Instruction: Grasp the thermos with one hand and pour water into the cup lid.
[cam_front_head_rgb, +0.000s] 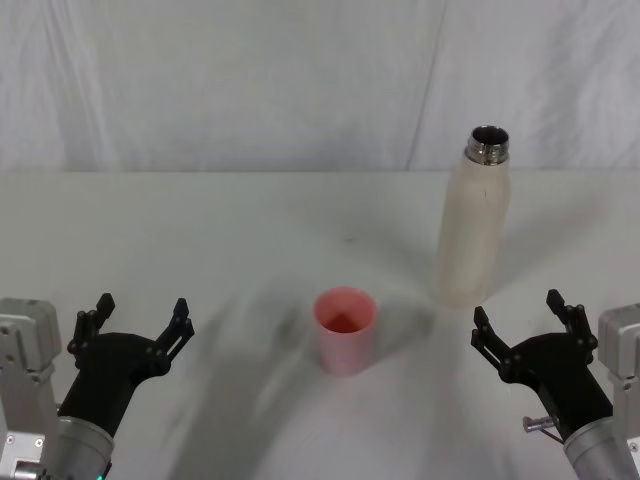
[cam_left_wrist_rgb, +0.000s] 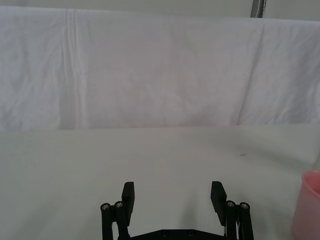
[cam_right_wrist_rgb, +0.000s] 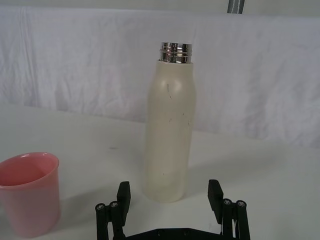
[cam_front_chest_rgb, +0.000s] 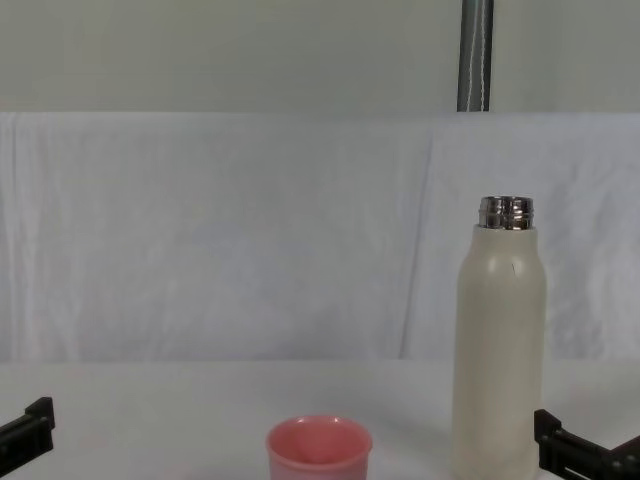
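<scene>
Thermos (cam_front_head_rgb: 474, 228) stands upright and uncapped on the right half of the table (cam_front_head_rgb: 200, 230), nearer the back edge than the front, its steel neck open to the air. Nothing grips it. To its left and closer to the front edge sits the cup lid (cam_front_head_rgb: 345, 329), mouth up, well apart from the bottle; I cannot tell whether it holds any liquid, and no stream of water is running.

Right gripper (cam_front_head_rgb: 528, 327) hovers low just in front of the thermos, fingers spread wide and holding nothing; in its wrist view the bottle stands between and beyond the two pads, not touched. Left gripper (cam_front_head_rgb: 138, 322) rests near the front left corner, fingers likewise spread and bare, with the cup off to its side.

By my reading the task is at its very start: no grasp made, no lift, no tilt, no pour. Everything is left — closing on the bottle's body, raising it, carrying the neck over the cup and tipping it.
</scene>
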